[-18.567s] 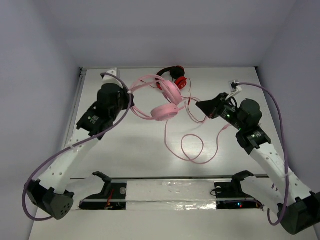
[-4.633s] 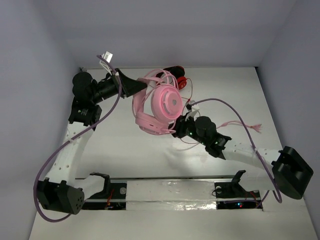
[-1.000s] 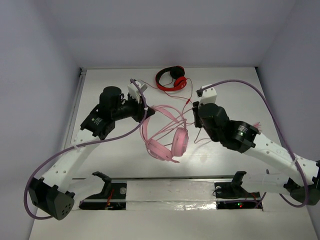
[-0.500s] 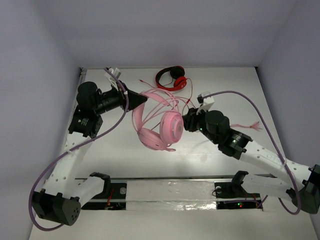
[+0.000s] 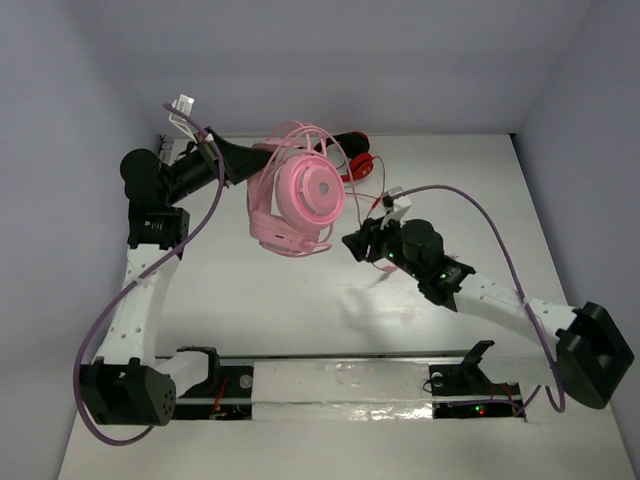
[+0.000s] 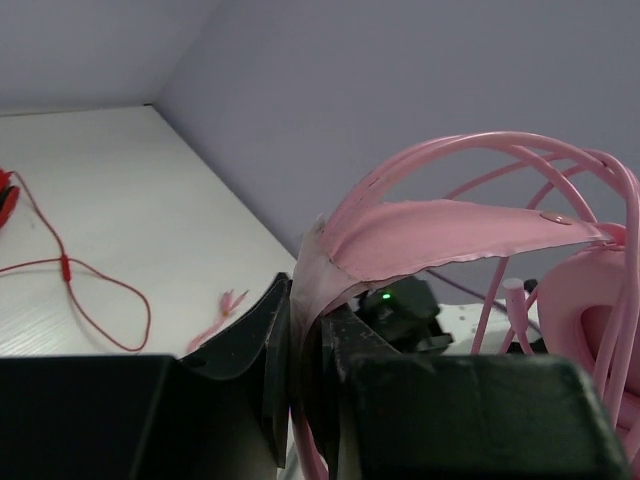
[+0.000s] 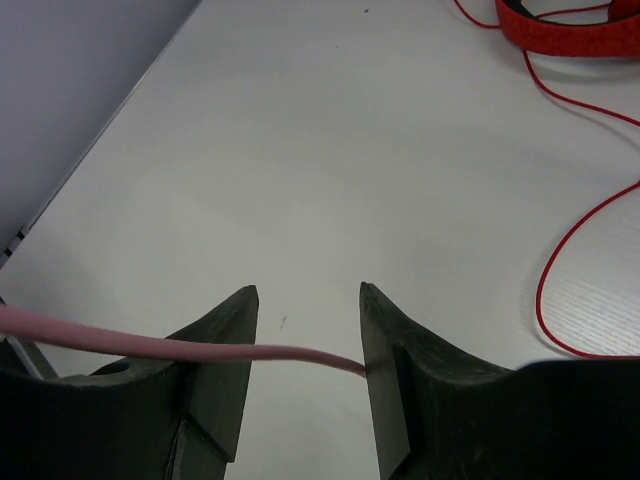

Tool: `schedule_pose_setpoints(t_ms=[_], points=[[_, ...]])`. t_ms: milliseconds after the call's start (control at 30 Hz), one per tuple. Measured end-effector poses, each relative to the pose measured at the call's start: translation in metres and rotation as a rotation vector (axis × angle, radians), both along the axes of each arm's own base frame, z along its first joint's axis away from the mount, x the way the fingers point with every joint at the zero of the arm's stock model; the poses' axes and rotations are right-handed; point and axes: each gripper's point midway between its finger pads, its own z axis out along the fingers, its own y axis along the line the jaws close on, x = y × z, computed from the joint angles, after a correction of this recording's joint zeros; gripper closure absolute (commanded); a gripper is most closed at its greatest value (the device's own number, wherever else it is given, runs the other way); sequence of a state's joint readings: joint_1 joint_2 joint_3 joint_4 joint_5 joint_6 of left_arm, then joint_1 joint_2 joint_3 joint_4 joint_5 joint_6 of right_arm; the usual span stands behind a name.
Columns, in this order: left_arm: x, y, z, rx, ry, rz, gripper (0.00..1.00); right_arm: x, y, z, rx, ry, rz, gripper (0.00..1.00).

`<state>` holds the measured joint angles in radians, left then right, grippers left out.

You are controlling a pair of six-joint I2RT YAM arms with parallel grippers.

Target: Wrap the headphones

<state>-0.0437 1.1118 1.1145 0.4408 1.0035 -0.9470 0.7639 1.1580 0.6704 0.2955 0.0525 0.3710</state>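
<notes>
1. Pink headphones (image 5: pixel 295 200) are held clear of the table (image 5: pixel 250 300), just ahead of the left gripper (image 6: pixel 305 330), whose jaws are pressed together on the headband (image 6: pixel 450 235).
2. The right gripper (image 7: pixel 305 300) is spread. The cable (image 7: pixel 150 347) is laid across the gap between its fingers, touched but not pinched.
3. Turns of cable are seen draped over the headband beside the left grip. How tightly they sit cannot be told.
4. With the cable unclamped, tension may be lost, and the turns could slacken or slide off.
5. The free end could be dropped below the right gripper and would need to be found again.
6. A red cable (image 7: pixel 570 240) is spread just ahead of the right gripper, with red headphones (image 7: pixel 570 25) beyond. It could be caught by mistake in a low re-grasp.
7. The headband is gripped at a thin edge, so it could be twisted out by a swing.
</notes>
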Motion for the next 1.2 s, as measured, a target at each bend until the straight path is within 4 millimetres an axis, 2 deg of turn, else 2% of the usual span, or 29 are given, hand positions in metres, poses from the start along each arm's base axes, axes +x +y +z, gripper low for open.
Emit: schedule_pose_setpoints(t_ms=[200,300,367,500,533,633,800,867,933,1067,1200], points=[[-0.008,-0.002,0.03,-0.053,-0.029,-0.042,1.0,0.01,0.023,-0.041,-0.018,0.066,0.073,0.48],[-0.012,-0.002,0.037,-0.066,-0.036,-0.05,1.0,0.011,0.032,-0.062,-0.028,0.108,0.101,0.48],[-0.012,-0.001,0.039,-0.072,-0.034,-0.052,1.0,0.011,0.036,-0.068,-0.021,0.116,0.114,0.49],[-0.01,0.002,0.042,-0.089,-0.03,-0.051,1.0,0.01,0.039,-0.077,-0.015,0.131,0.129,0.62],[-0.009,0.002,0.042,-0.092,-0.028,-0.051,1.0,0.01,0.041,-0.077,-0.011,0.131,0.132,0.76],[-0.004,0.006,0.043,-0.108,-0.011,-0.039,1.0,0.009,0.044,-0.08,-0.004,0.135,0.146,0.99],[0.015,0.017,0.04,-0.138,0.012,0.058,1.0,0.0,0.051,-0.08,0.02,0.169,0.176,1.0],[0.028,0.023,0.032,-0.151,0.034,0.126,1.0,-0.011,0.056,-0.081,0.011,0.186,0.191,1.0],[0.044,0.03,0.017,-0.168,0.078,0.202,1.0,-0.03,0.064,-0.082,-0.01,0.204,0.222,1.0],[0.078,0.048,-0.041,-0.196,0.238,0.362,1.0,-0.083,0.089,-0.084,-0.079,0.24,0.323,1.0],[0.107,0.072,-0.094,-0.194,0.381,0.547,1.0,-0.12,0.107,-0.079,-0.14,0.25,0.384,1.0]])
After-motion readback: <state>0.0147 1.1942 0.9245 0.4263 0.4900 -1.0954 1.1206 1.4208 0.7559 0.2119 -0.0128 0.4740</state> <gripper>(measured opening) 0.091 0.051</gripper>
